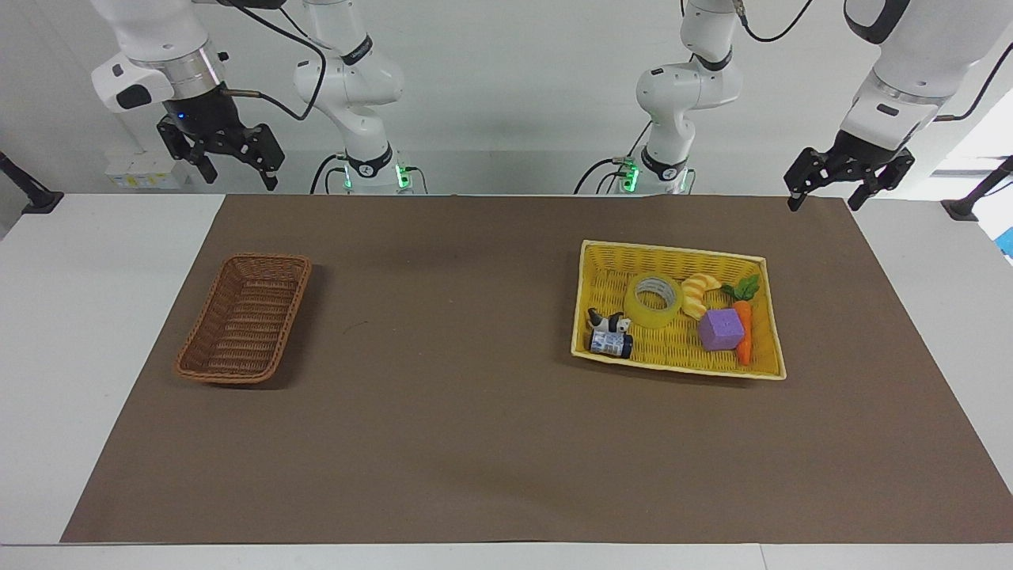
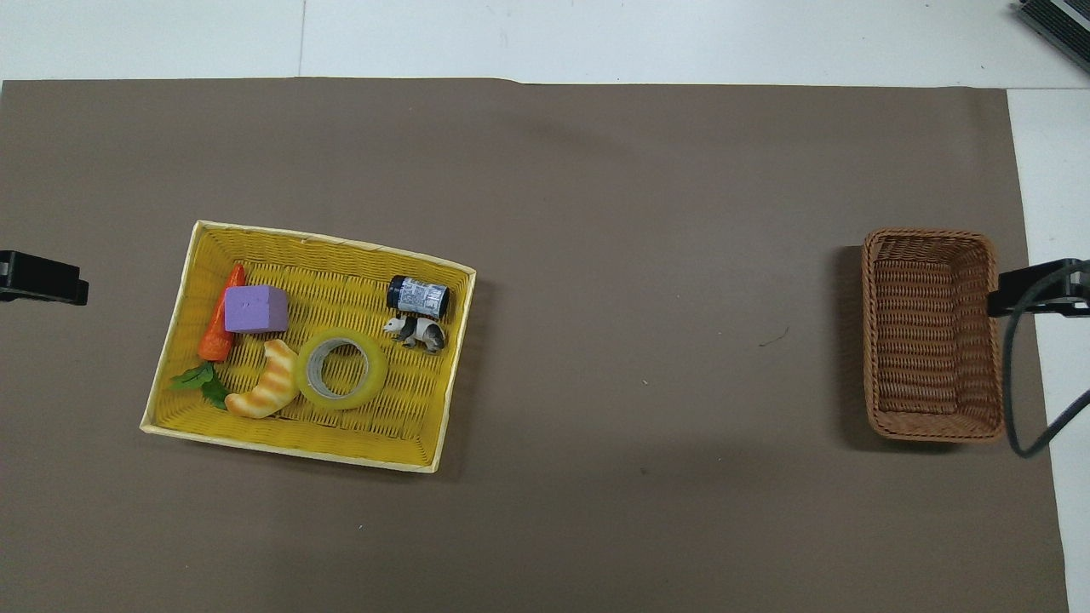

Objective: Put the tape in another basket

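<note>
1. The tape (image 2: 342,369) lies flat, core upward, in the yellow basket (image 2: 255,432). Around it there: the croissant toy (image 2: 266,390) touching at 9 o'clock, the panda figure (image 2: 415,331) near at 2 o'clock.
2. The brown basket (image 1: 194,361) sits empty, well apart, toward the right arm's end of the table.
3. The left gripper (image 1: 823,195) hangs over the mat's edge, jaws released, holding nothing. The right gripper (image 1: 236,171) waits likewise, open and empty.
4. Handling, as a judgement: the roll looks light and stiff with a slick outer face; it probably tolerates firm pressure.
5. Recommended hold: one finger inside the core, one outside, at the roll's 3 o'clock wall, clear of the croissant toy.
</note>
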